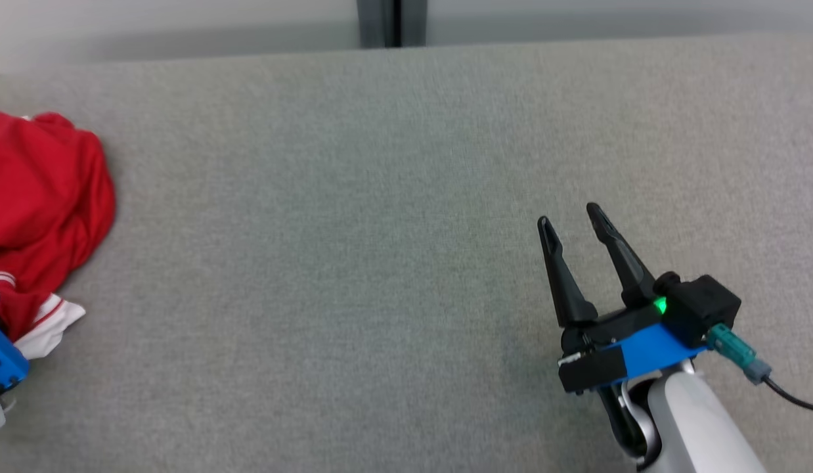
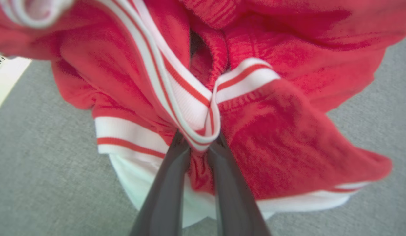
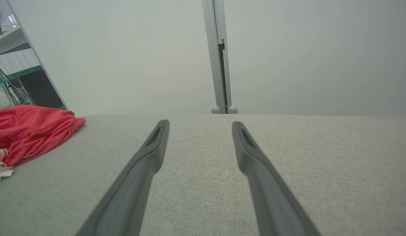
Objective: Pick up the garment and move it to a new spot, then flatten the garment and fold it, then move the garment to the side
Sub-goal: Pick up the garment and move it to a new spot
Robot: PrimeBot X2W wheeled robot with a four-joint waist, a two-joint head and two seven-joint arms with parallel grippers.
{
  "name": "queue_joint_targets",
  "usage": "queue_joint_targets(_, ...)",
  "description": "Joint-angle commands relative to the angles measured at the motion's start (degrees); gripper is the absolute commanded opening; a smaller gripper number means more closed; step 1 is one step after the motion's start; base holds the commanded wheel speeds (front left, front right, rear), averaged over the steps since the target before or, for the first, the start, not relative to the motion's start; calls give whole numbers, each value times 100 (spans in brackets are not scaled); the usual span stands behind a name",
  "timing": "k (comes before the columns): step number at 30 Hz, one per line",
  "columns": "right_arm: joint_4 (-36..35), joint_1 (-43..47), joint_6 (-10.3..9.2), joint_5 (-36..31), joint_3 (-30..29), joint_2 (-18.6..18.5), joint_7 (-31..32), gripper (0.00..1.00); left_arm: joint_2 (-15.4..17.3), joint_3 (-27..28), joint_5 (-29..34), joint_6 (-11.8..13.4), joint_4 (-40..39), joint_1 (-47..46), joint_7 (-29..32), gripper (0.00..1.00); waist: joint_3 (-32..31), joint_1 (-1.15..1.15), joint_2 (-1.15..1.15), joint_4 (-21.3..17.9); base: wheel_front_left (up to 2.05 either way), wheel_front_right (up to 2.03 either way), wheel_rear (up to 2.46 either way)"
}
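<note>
Down at the near left edge of the table (image 1: 380, 197), the left gripper (image 2: 199, 141) is pinching the striped hem of the garment (image 2: 288, 131) between its two fingers, likely getting ready to lift it to a new spot. Further right, the right gripper (image 1: 569, 218) is waiting with its two fingers spread wide, holding nothing, maybe so it is not getting in the way. One red garment is lying bunched at the table's left side. Far back, one post (image 1: 380, 23) is standing.
</note>
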Motion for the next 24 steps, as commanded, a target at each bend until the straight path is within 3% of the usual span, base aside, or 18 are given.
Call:
queue_joint_targets(1,13,88,3,31,16,-9,-20,100,114,-135,32,-3,-81,127,-88,0,-161,-1,-1,4,0,0,0)
queue_joint_targets(7,104,294,3,160,36,17,-20,100,498,-704,-36,-4,-731,82,-263,0,-680,-1,-1,166,0,0,0)
queue_joint_targets(16,195,651,3,296,13,34,-20,100,1037,-1136,-25,-4,-1912,148,-239,0,-1317,-1,-1,337,0,0,0)
queue_joint_targets(24,168,864,3,442,10,36,-19,100,1099,-1327,-142,5,-3447,221,12,0,-1694,-1,-1,349,0,0,0)
